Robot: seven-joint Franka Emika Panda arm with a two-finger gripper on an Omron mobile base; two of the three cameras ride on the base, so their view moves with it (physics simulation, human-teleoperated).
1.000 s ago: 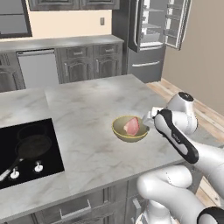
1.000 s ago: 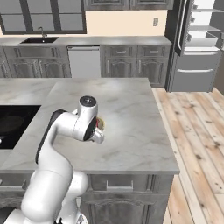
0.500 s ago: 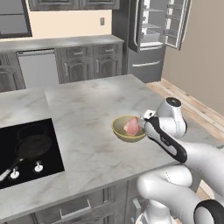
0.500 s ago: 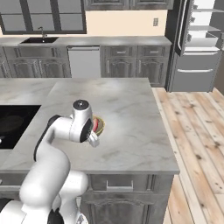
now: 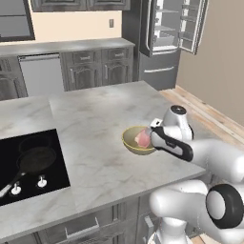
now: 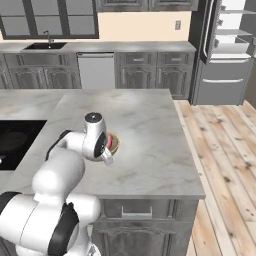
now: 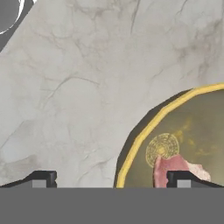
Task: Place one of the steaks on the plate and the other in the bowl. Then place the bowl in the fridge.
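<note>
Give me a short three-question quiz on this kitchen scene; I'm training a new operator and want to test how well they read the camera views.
1. True or false: a steak lies inside the bowl.
2. Multiple choice: the pincer is (A) shut on the bowl's rim, (B) open, with one fingertip over the counter and one over the bowl, (C) shut on the steak.
3. Fill in: the upper doors of the fridge stand ____.

Key: 1 true; 2 B; 3 open.
</note>
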